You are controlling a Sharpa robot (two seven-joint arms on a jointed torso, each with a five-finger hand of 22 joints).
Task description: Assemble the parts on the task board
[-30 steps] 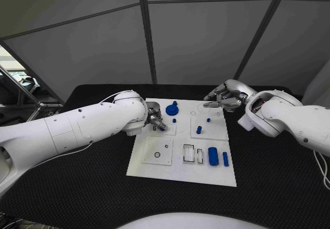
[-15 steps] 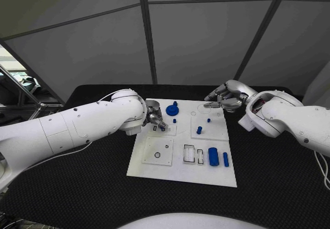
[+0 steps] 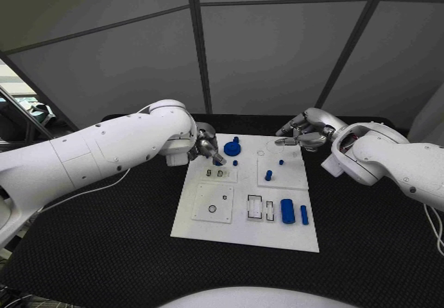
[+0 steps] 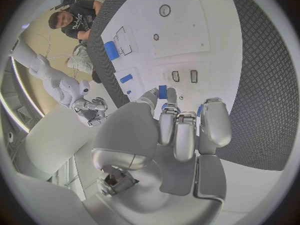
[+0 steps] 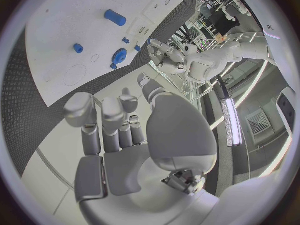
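Black table [image 3: 111, 256], white task board [image 3: 242, 234] in the middle. Left hand [image 3: 205, 152] pinches a small blue part [image 4: 162, 92] over the board's far-left corner; ideally keep it upright and lower slowly. Right hand [image 3: 298, 136] idles with fingers curled, holding nothing.

Task board [image 3: 242, 232] on the desk [image 3: 102, 244], between the left hand [image 3: 207, 149] and right hand [image 3: 298, 136]. Round part [image 3: 231, 148] just beside the left hand; short peg [image 3: 267, 174] nearer the right hand. Two cylinders [image 3: 287, 210] side by side, well apart from both hands.
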